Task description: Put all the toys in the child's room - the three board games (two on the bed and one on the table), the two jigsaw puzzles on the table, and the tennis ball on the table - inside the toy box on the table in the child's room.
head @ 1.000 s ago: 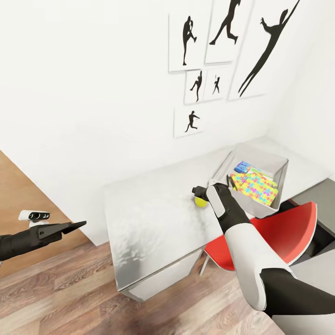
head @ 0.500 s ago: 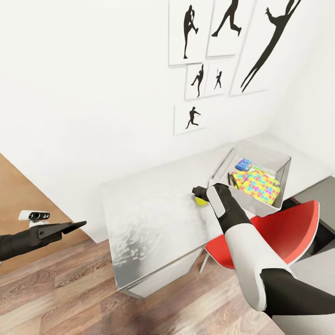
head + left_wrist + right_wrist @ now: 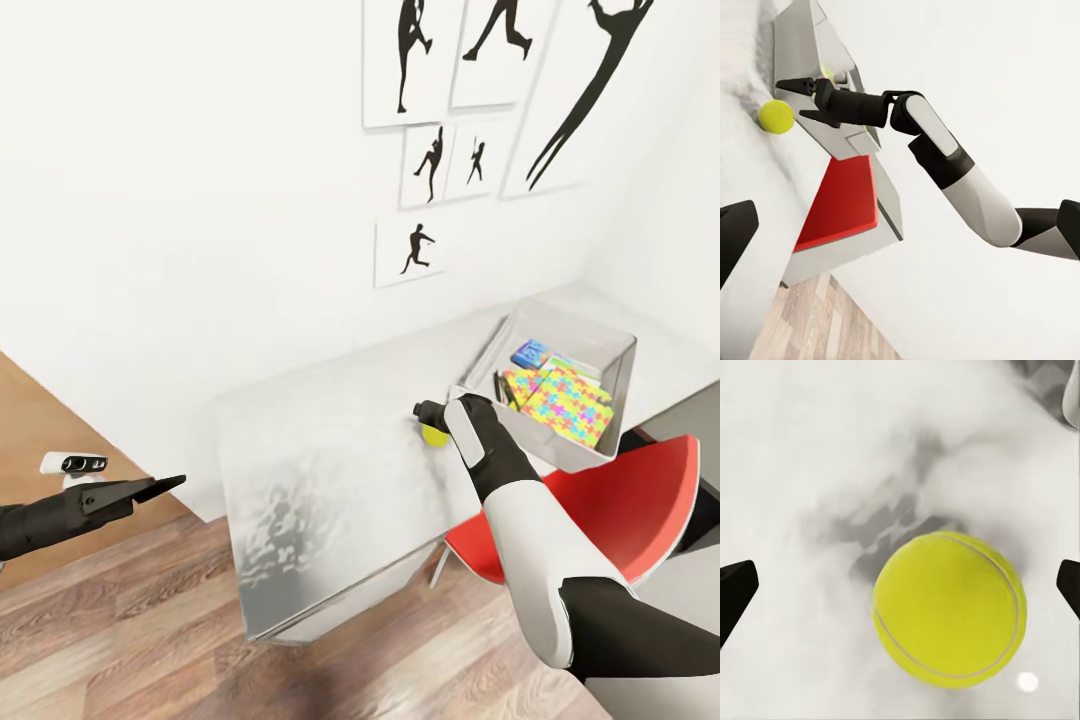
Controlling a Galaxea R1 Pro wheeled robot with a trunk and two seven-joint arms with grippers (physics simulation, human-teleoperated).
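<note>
A child's bedroom at home: black silhouette sports pictures [image 3: 470, 130] hang on the white wall above a grey desk [image 3: 320, 480], with a red chair [image 3: 600, 510] and wood-plank floor [image 3: 130, 630].

1. the head view looked forward and down from above onto the table [image 3: 320, 470], the toy box [image 3: 600, 345] and the wall behind.
2. the left wrist view sat off to the side, well apart, facing across toward the right gripper [image 3: 801, 99] and the tennis ball [image 3: 776, 116].
3. the right wrist view looked straight down from close above the tennis ball [image 3: 949, 609].
4. all three views shared the ball on the light tabletop.
</note>
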